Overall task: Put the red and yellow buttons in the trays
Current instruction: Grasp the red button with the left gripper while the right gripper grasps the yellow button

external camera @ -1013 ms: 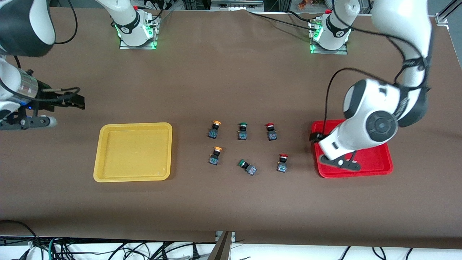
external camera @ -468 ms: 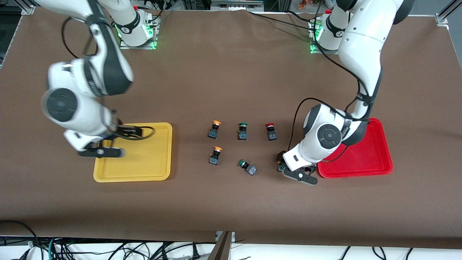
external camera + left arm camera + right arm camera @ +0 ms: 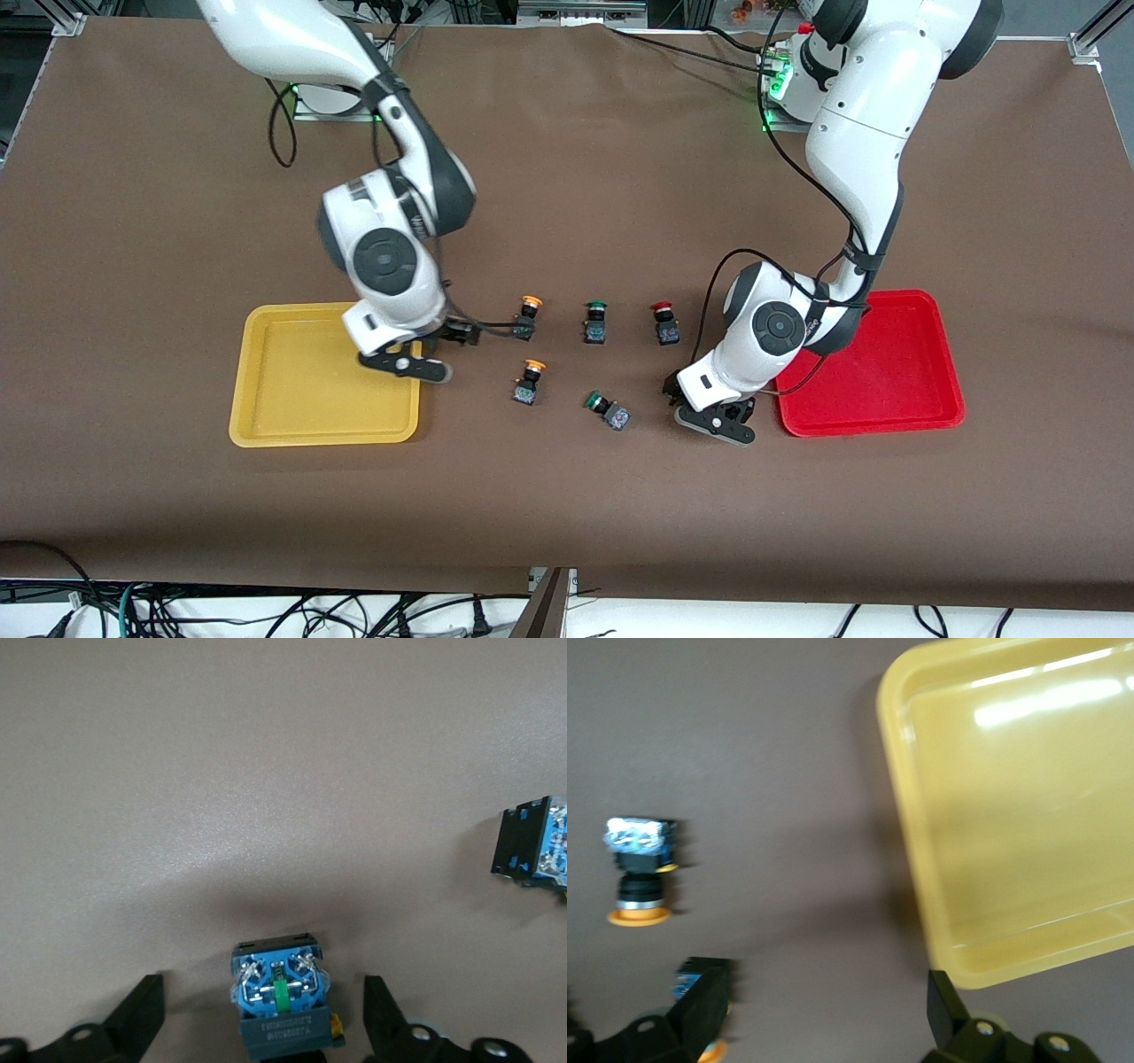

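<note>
The left gripper hangs low over a red button, a blue-backed dark block between its wide-open, empty fingers, beside the red tray. The right gripper spreads empty over the yellow tray's edge, near two orange-capped buttons; another red button stands farther from the camera.

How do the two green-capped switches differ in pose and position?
The farther green switch sits square in the row, between a yellow-capped and a red-capped one; the nearer green switch lies skewed, cap angled toward the right arm's end. Both have green caps, dark bodies, and lie outside the trays.
</note>
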Tool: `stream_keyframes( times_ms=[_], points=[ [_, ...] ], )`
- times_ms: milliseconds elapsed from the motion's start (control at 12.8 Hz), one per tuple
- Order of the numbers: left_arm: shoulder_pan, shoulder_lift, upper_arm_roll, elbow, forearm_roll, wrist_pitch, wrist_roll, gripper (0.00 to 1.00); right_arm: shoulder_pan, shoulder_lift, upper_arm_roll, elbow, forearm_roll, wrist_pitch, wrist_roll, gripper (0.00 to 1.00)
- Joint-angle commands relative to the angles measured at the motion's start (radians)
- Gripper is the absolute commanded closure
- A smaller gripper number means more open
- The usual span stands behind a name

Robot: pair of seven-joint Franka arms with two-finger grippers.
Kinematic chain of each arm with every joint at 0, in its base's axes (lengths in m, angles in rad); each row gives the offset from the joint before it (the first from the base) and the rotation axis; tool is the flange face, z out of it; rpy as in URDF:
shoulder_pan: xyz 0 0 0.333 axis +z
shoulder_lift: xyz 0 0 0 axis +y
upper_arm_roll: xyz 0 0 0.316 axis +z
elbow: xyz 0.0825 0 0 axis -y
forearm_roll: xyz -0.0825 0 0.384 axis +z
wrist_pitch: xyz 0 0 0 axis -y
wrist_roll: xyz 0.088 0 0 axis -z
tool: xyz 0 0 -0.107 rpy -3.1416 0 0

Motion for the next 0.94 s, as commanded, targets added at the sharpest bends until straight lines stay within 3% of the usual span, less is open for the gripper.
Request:
stream_keyframes(
  times_ms=[0, 78, 156, 390, 623, 701, 857],
  points=[
    [-0.005, -0.01, 0.004, -0.009, -0.008, 0.008, -0.002, 0.67, 0.048, 0.059, -0.009, 0.011, 0.061, 0.105, 0.11, 0.0],
    [-0.005, -0.012, 0.004, -0.007, -0.008, 0.008, -0.002, 0.83, 0.066, 0.08, -0.01, 0.011, 0.069, 0.145, 0.132, 0.0],
    [-0.007, -0.015, 0.004, -0.007, -0.008, 0.007, 0.001, 0.87, 0.083, 0.103, -0.01, 0.011, 0.069, 0.184, 0.156, 0.0],
    [-0.007, -0.038, 0.004, -0.009, -0.008, -0.013, -0.002, 0.89, 0.114, 0.157, -0.01, 0.011, 0.069, 0.273, 0.181, 0.0],
    [0.018, -0.137, 0.018, 0.01, 0.006, -0.244, 0.004, 0.91, 0.135, 0.194, -0.01, 0.009, 0.069, 0.322, 0.18, 0.0],
    [0.024, -0.166, 0.03, 0.011, 0.008, -0.331, 0.007, 0.91, 0.135, 0.197, -0.01, 0.008, 0.069, 0.324, 0.178, 0.03],
    [0.025, -0.21, 0.073, 0.011, 0.011, -0.47, 0.007, 0.9, 0.137, 0.197, -0.01, 0.003, 0.067, 0.322, 0.168, 0.28]
  ],
)
